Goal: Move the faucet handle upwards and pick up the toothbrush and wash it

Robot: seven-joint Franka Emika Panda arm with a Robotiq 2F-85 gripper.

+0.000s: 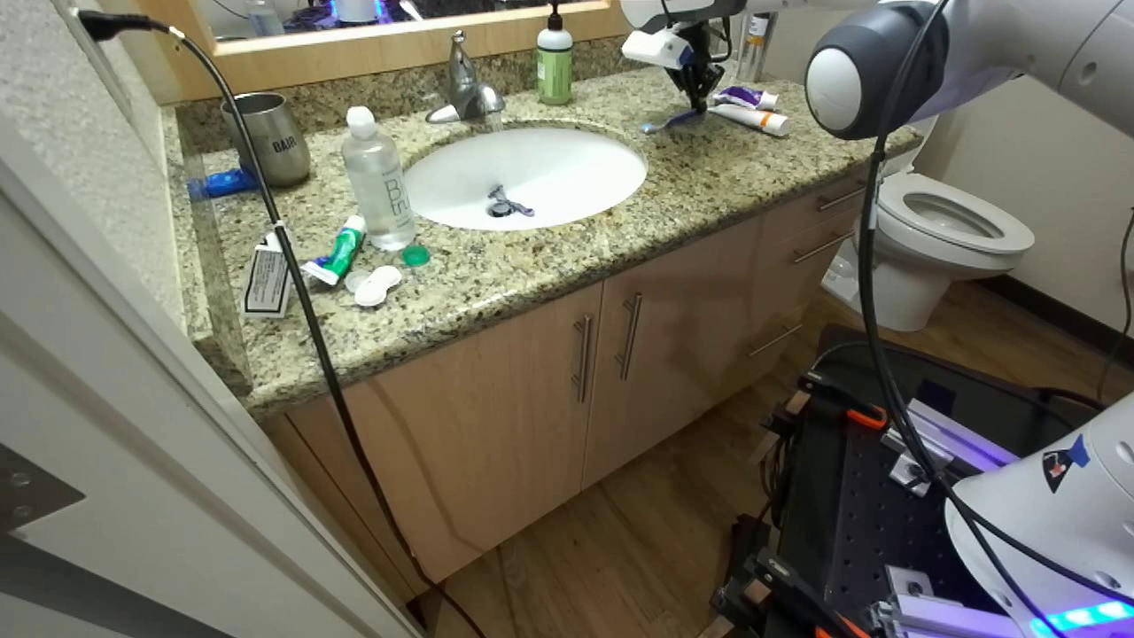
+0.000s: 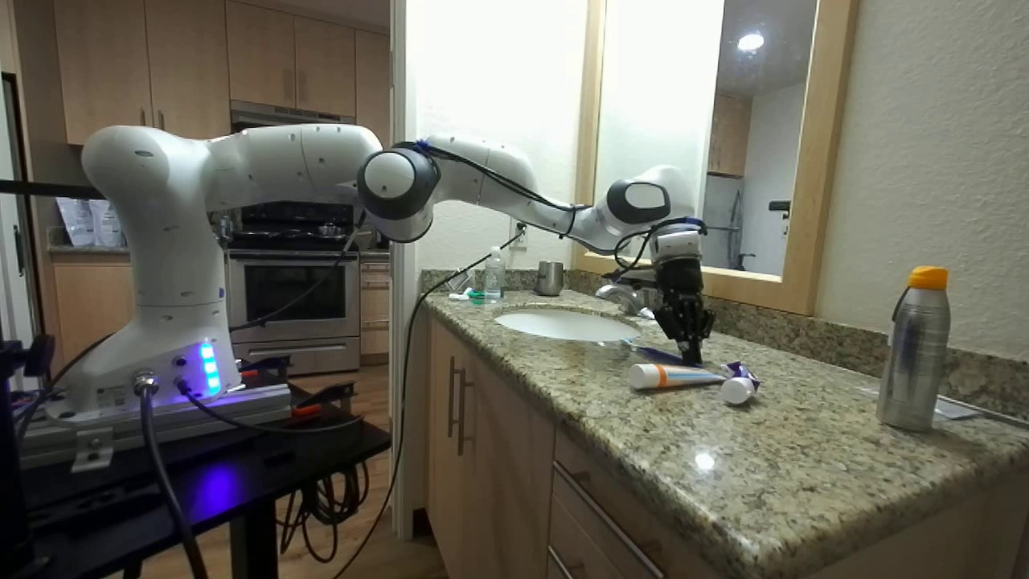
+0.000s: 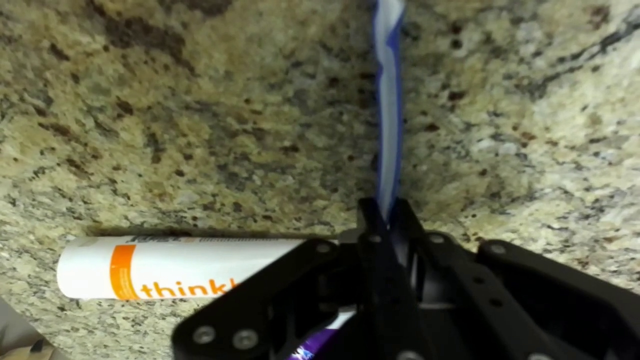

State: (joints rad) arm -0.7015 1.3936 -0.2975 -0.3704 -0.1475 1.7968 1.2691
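Note:
The toothbrush, blue and whitish, shows in both exterior views (image 1: pixel 671 122) (image 2: pixel 655 353) and in the wrist view (image 3: pixel 389 105). My gripper (image 1: pixel 700 103) (image 2: pixel 690 351) (image 3: pixel 385 212) points down, low over the counter right of the basin. Its fingertips are shut on one end of the toothbrush. I cannot tell whether the brush touches the counter. The silvery faucet handle (image 1: pixel 458 55) stands raised atop the faucet (image 1: pixel 469 96). A thin stream of water seems to fall from the spout into the white oval basin (image 1: pixel 585 168).
A white-orange tube (image 1: pixel 753 120) (image 2: pixel 671 375) (image 3: pixel 190 267) and a purple tube (image 1: pixel 744 96) (image 2: pixel 739 382) lie beside the gripper. A green soap bottle (image 1: pixel 555 66), a clear bottle (image 1: pixel 379 186) and a metal cup (image 1: pixel 279 146) stand around the basin. A metal bottle (image 2: pixel 915 362) stands farther along.

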